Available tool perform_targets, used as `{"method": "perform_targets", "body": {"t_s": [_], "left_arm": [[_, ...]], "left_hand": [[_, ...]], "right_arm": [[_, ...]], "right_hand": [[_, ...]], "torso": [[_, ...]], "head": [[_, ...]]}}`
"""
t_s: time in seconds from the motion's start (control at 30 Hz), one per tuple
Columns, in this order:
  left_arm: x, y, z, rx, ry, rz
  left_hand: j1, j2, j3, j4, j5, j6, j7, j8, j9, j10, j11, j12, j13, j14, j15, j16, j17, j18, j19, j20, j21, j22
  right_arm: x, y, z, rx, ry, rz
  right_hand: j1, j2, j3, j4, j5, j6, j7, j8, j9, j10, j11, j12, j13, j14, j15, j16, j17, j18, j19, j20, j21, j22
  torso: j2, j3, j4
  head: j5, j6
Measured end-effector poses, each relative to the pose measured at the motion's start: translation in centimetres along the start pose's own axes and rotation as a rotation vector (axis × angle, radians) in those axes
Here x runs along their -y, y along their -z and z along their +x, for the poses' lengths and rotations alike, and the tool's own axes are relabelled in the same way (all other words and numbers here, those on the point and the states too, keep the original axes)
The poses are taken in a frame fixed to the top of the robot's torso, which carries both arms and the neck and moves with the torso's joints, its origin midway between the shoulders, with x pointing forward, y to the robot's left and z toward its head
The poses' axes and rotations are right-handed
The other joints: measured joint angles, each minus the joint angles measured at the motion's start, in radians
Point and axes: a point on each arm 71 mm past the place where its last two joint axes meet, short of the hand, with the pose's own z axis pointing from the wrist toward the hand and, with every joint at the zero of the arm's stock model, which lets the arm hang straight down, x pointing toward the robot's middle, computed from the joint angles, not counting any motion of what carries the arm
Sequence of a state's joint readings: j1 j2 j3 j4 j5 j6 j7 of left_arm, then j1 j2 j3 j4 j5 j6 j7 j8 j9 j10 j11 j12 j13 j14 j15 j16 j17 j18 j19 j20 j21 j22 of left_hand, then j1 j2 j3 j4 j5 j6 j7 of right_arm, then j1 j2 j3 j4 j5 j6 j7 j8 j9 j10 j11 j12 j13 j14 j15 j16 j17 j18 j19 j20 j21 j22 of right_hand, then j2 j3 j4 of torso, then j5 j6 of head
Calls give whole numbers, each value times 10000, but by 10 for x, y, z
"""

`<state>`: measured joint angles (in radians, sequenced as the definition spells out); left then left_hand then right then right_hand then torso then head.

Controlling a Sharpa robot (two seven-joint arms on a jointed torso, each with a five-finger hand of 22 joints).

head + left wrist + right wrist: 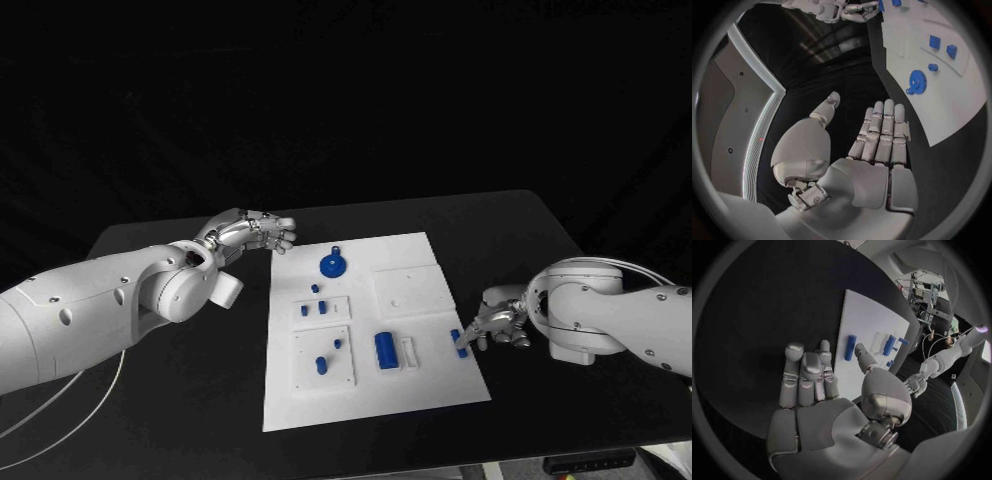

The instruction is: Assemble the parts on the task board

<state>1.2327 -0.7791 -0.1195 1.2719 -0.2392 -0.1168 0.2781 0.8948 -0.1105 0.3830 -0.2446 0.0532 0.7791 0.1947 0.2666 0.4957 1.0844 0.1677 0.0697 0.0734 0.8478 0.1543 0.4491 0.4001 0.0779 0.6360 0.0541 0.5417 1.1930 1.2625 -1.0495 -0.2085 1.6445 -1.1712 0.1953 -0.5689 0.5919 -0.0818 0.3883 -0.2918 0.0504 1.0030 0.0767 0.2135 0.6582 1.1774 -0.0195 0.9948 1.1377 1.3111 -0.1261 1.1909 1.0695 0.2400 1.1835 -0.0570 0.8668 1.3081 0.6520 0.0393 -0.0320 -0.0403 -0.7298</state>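
both robot hands, left robot hand [254, 233] and right robot hand [490, 328], hover open and empty beside the unlabelled task board [433, 385].

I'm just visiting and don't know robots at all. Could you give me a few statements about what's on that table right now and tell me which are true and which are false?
1. The left hand holds a blue part. False: it holds nothing, its fingers straight, beside the task board.
2. A blue gear-shaped part lies on the board. True.
3. The right hand is by the board's edge, close to a small blue bar. True.
4. The board is black and the table white. False: the board is white, the table black.
5. A blue cylinder lies on the board. True.
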Motion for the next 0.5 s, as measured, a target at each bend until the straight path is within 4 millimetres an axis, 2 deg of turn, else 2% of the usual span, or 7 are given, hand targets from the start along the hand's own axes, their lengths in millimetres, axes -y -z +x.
{"method": "perform_targets", "body": {"t_s": [0.3, 0.4, 0.43, 0.5], "left_arm": [[0, 0, 0, -4, 0, -1], [0, 0, 0, -4, 0, -1], [0, 0, 0, -5, 1, -2], [0, 0, 0, -9, 1, -2]], "left_hand": [[0, 0, 0, 0, 0, 0, 0, 0, 1, 0, 0, 0, 0, 0, 0, 0, -1, -5, 0, 0, 0, -2], [0, 0, 0, 0, 0, 0, 0, 0, 0, 0, 0, 0, 0, 0, 0, 0, -1, -7, 0, 0, 0, -2], [0, 0, 0, 0, 0, 0, 0, 0, 1, 0, 0, 0, 0, 0, 0, 0, -2, -8, 0, 0, 0, 1], [0, 0, 0, 0, 0, 0, 0, 0, 1, 0, 0, 0, 0, 0, 0, 0, -1, -11, 0, 0, 0, 7]], "right_arm": [[-11, -3, 1, 176, -61, -315], [-15, -5, 2, 191, -57, -374], [-17, -5, 2, 193, -45, -399], [-21, -7, 4, 180, 35, -459]], "right_hand": [[97, 171, -230, -10, 0, -9, 9, -81, -10, -1, 0, -1, 0, 0, -1, 0, 9, -1, -15, 13, 1, 0], [302, 371, -284, -9, 0, 39, 57, 5, -5, 0, 0, -10, -1, 2, 0, 0, 9, -2, -11, 9, 1, -1], [417, 393, -283, -9, 0, 47, 65, 9, 152, 4, -3, -10, -1, 2, 1, 0, 9, -1, 4, -6, 1, -1], [824, 344, -205, 5, 0, 48, 65, 14, 990, 41, -41, -10, -1, 3, 1, 0, 18, -2, 34, -34, 1, -1]], "torso": [[0, -8, 6], [0, -14, 5], [0, -14, 5], [0, -14, 5]], "head": [[7, -30], [9, -38], [13, -40], [22, -48]]}}
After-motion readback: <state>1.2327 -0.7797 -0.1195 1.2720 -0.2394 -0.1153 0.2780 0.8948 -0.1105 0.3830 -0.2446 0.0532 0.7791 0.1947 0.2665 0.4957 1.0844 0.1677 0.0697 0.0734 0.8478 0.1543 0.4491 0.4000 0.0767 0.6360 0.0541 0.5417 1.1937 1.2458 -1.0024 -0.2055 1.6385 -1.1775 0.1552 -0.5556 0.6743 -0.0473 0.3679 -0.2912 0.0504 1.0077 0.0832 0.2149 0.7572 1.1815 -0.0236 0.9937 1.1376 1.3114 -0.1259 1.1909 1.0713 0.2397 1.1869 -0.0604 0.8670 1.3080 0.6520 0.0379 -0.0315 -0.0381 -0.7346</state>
